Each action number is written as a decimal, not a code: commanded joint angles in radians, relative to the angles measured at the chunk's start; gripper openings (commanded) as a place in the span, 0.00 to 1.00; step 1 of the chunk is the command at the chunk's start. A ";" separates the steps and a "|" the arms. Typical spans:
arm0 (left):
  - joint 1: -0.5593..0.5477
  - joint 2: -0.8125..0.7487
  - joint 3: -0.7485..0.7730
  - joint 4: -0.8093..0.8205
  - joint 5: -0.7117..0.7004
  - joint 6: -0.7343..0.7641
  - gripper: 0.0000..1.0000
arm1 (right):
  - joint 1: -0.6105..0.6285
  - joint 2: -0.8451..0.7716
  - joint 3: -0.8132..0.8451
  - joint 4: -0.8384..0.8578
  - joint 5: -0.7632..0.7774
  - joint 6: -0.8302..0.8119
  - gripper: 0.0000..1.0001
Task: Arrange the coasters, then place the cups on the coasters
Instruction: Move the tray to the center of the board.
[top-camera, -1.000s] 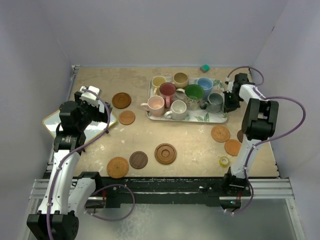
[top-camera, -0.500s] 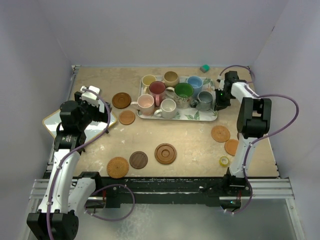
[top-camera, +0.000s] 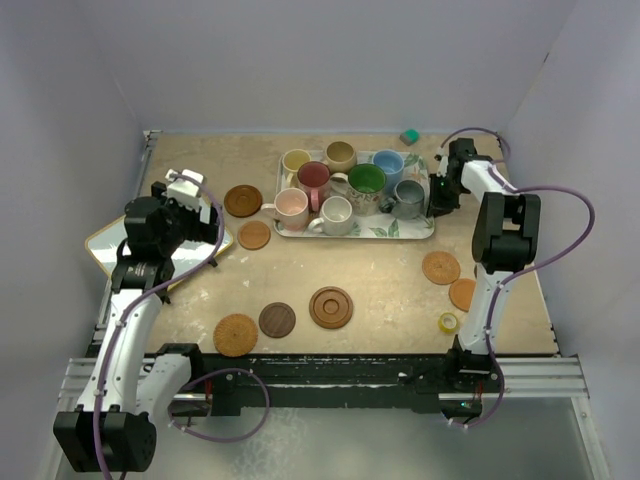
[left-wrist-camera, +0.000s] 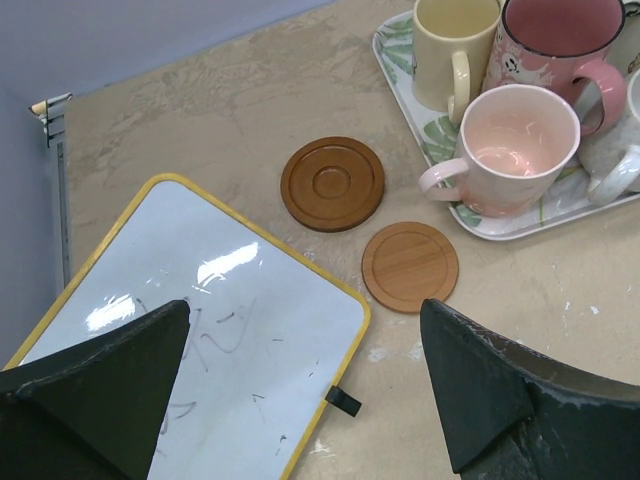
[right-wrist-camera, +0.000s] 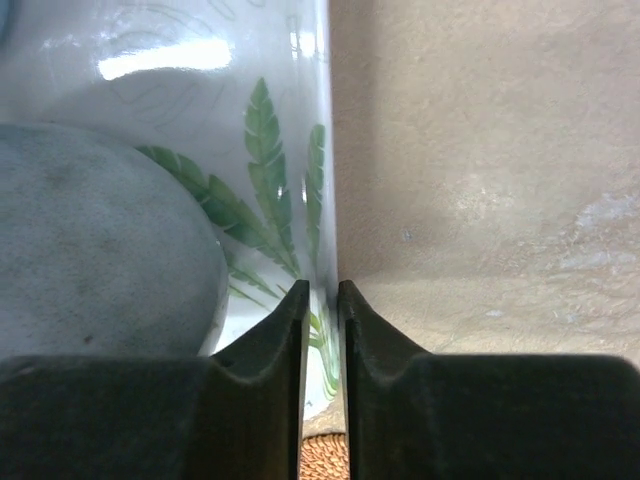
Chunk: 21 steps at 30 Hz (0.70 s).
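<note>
Coasters (top-camera: 277, 320) lie spread across the table (top-camera: 380, 275). Nearest the arm bases sit a woven orange disc (top-camera: 236, 335), a small dark one and a ringed brown disc (top-camera: 331, 307) in a loose row. To the right, near a yellow tape roll (top-camera: 448, 322), two more woven discs (top-camera: 441, 267) lie beside the right arm, one partly hidden by it. Farther back on the left, the left gripper (left-wrist-camera: 305, 310) hangs with jaws spread wide, holding nothing, above a whiteboard (left-wrist-camera: 200, 300). Just past it lie a light wooden disc (left-wrist-camera: 410, 266) and a dark ringed disc (left-wrist-camera: 332, 183). Beyond, all eight cups (top-camera: 336, 214) stand crowded on the leaf-print tray (top-camera: 400, 232). The right gripper (right-wrist-camera: 322, 290) is clenched on the tray's right rim, beside the grey cup (right-wrist-camera: 100, 240). A green block (top-camera: 409, 135) sits by the back wall.
</note>
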 joint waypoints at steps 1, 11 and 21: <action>0.006 0.019 0.003 0.061 0.017 0.050 0.94 | 0.008 -0.109 -0.008 0.074 -0.085 0.018 0.24; 0.006 0.131 0.012 0.127 0.069 0.127 0.93 | -0.011 -0.420 -0.158 0.047 -0.026 -0.100 0.65; 0.001 0.379 0.126 0.136 0.151 0.176 0.93 | -0.010 -0.810 -0.306 -0.017 -0.037 -0.163 0.91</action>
